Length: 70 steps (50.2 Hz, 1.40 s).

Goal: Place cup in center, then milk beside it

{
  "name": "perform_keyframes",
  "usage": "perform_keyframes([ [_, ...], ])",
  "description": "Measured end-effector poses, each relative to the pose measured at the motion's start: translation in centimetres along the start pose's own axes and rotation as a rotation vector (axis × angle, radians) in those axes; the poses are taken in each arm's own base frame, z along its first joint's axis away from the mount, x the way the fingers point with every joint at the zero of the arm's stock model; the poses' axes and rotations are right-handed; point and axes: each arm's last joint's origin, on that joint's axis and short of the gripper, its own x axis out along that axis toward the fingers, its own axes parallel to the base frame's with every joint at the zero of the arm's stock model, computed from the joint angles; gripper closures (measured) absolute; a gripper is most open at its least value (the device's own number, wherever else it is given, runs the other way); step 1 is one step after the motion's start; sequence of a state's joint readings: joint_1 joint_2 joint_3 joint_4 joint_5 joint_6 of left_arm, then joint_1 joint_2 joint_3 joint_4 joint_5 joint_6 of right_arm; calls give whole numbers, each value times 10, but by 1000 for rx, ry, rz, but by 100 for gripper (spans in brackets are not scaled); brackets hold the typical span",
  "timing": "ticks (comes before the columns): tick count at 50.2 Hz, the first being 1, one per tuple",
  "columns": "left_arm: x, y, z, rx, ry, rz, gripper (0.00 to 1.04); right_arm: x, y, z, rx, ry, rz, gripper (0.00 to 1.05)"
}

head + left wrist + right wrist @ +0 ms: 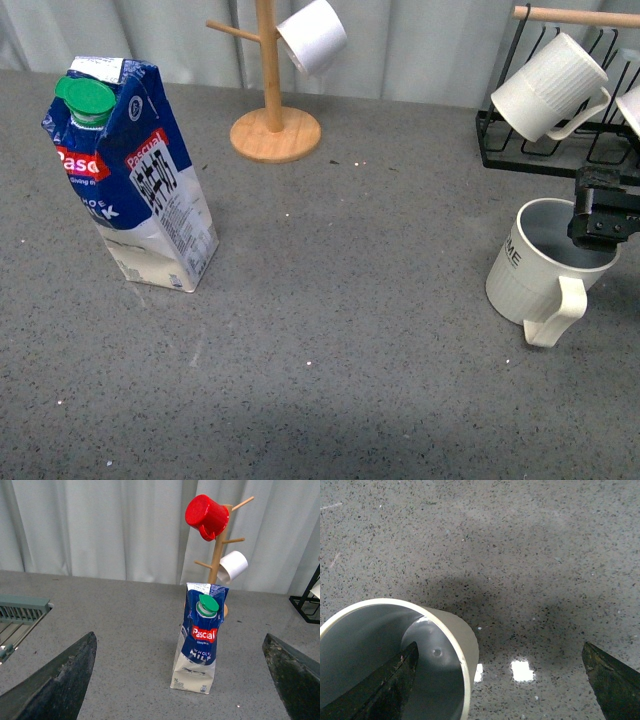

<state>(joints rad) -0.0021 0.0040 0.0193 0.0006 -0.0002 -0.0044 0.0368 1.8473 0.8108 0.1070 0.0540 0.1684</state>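
The cup (535,270), a cream ribbed mug with a grey-blue inside, stands upright at the right of the grey table, its handle toward the front. My right gripper (605,215) is open at its far right rim. In the right wrist view one finger (380,690) is inside the cup (455,640) and the other finger (612,685) is outside over the table, so the wall lies between them. The milk (135,165) stands upright at the left. My left gripper (179,636) is open and empty, facing the milk (200,640) from a distance; it is outside the front view.
A wooden mug tree (272,100) stands at the back centre with a small smooth white cup (312,37) and a red mug (206,516). A black rack (560,150) at the back right holds another ribbed mug (548,88). A grey-green tray (22,610) lies far left.
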Motion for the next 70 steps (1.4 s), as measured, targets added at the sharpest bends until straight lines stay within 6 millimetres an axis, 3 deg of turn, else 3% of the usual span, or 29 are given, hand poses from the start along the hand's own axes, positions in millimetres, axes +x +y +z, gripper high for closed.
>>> perform_keyframes([
  [12,0,0,0,0,0,0,7,9,5,1,17,63,8,40],
  [36,0,0,0,0,0,0,7,9,9,6,29,86,17,103],
  [50,0,0,0,0,0,0,7,2,19,13,31,150,49,103],
  [61,0,0,0,0,0,0,7,-10,70,35,-19,157,165,103],
  [70,0,0,0,0,0,0,7,0,115,35,-53,203,218,103],
])
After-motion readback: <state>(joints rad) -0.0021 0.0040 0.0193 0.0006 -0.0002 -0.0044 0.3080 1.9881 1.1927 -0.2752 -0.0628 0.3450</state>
